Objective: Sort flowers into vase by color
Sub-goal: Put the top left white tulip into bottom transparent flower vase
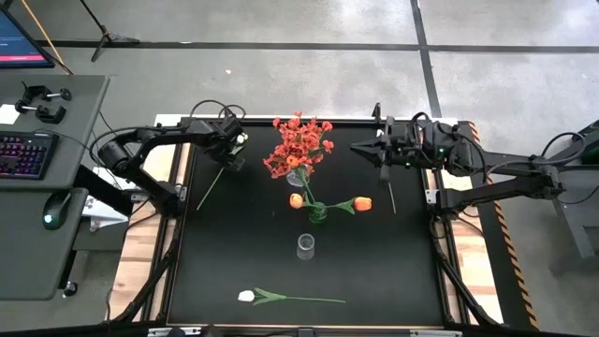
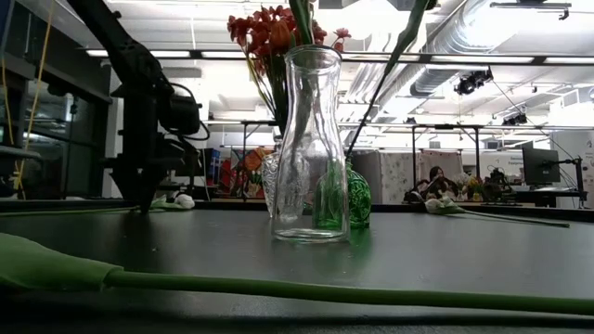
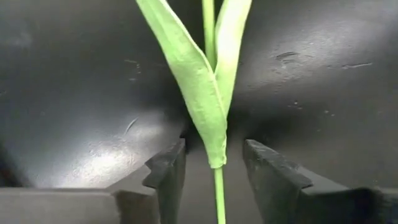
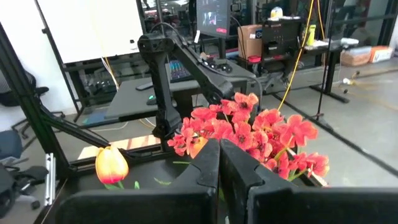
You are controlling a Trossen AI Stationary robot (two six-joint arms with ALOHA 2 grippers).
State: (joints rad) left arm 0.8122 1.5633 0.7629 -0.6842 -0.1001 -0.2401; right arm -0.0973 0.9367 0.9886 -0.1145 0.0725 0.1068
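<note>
A white tulip lies flat on the black table at the far left, its head (image 1: 242,138) toward the far edge and its stalk (image 1: 211,184) slanting nearer. My left gripper (image 1: 231,154) points down over it, open. Its fingers stand on either side of the leafy stalk (image 3: 214,106), apart from it. Red blossom sprays (image 1: 299,145) stand in a clear vase at the middle. Two orange tulips (image 1: 362,203) stand in a green vase (image 1: 318,213). An empty clear vase (image 2: 311,148) stands nearer. My right gripper (image 1: 357,147) hovers level at the far right, shut and holding nothing.
Another white tulip (image 1: 245,296) lies along the near edge, its stalk (image 1: 309,300) pointing right. A third stem (image 1: 390,192) lies on the table below my right arm. A desk with a keyboard (image 1: 21,154) and a mouse stands off the table's left side.
</note>
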